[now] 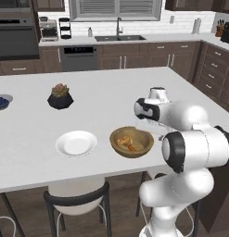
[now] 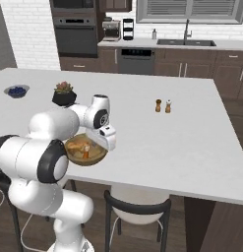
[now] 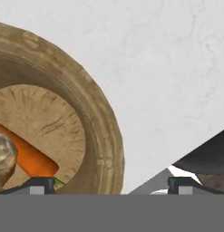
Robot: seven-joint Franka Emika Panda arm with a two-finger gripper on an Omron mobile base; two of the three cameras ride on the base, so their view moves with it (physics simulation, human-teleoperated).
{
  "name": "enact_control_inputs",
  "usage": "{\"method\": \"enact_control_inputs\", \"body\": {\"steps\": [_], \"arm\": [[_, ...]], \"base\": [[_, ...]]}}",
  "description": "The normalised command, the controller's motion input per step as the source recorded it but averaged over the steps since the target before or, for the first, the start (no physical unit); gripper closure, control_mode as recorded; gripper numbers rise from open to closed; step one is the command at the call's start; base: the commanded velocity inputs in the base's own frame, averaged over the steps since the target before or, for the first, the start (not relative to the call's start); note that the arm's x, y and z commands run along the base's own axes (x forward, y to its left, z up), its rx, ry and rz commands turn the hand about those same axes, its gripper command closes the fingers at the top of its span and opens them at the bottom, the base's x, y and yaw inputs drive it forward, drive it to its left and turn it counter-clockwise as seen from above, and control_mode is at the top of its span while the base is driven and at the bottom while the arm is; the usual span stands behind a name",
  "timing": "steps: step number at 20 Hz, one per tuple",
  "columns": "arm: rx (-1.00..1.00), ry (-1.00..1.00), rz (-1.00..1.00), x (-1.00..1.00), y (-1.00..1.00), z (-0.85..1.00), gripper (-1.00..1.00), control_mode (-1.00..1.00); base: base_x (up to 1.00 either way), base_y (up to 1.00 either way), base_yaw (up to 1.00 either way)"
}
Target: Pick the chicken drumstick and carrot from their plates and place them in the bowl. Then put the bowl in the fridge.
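Wooden bowl [image 3: 97, 136] rim between spread fingertips [image 3: 41, 185] | carrot [image 3: 27, 154], chicken drumstick [image 3: 2, 161] inside

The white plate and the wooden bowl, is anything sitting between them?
No. In the left base view, only bare white counter separates the white plate from the wooden bowl.

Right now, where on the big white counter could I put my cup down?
Plenty of bare counter lies right of the salt and pepper shakers. It's also bare between the succulent pot and white plate. Crowded: the wooden bowl, where the arm reaches.
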Motion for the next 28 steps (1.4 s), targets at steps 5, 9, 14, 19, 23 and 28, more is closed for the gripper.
{"method": "enact_control_inputs", "body": {"steps": [5,9,14,19,23,28], "arm": [[0.0,0.14,0.02,0.0,-0.26,-0.13,-1.0,-1.0],[0.0,0.0,0.03,0.0,-0.01,-0.25,-1.0,-1.0],[0.05,-0.07,0.01,0.1,0.0,-0.43,-1.0,-1.0],[0.01,-0.08,0.0,0.35,0.13,-0.39,-1.0,-1.0],[0.0,-0.02,0.0,0.32,0.22,-0.4,-1.0,-1.0],[0.0,0.0,0.0,0.02,0.11,-0.21,1.0,-1.0]], "base": [[0.0,0.0,0.0],[0.0,0.0,0.0],[0.0,0.0,0.0],[0.0,0.0,0.0],[0.0,0.0,0.0],[0.0,0.0,0.0]]}}
